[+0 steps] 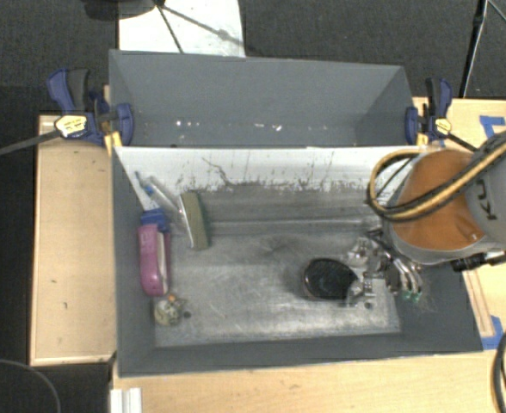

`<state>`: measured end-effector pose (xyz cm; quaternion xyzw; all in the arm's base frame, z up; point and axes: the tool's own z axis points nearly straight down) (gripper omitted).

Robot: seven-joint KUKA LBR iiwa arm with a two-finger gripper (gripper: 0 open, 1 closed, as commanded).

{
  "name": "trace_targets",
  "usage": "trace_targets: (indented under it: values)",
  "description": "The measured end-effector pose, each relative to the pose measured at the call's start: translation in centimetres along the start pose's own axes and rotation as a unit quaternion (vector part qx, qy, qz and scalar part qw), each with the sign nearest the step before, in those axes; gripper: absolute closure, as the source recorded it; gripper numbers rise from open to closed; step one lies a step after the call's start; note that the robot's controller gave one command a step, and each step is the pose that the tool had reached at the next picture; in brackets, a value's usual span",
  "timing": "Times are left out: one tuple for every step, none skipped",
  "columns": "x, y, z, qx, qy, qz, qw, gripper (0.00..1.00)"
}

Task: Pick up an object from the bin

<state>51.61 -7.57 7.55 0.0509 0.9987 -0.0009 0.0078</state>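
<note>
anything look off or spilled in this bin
Nothing stands out. The black rounded object lies flat beside the hand; the purple oblong thing, grey block and small crumpled bit lie loose further left.

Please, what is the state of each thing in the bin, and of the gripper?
black rounded thing: lies flat on the bin floor, right side, not lifted.
gripper: low in the bin, beside the black thing's right edge.
pink oblong thing: lies flat by the left wall, free.
olive block: lies back left, free.
small crumpled ball: rests front left, free.
</note>
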Motion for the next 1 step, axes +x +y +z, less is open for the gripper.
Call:
trace_targets:
  values:
    - [-0.80,0.53,-15.31,-0.001,0.0028,-0.022,0.9997,1.00]
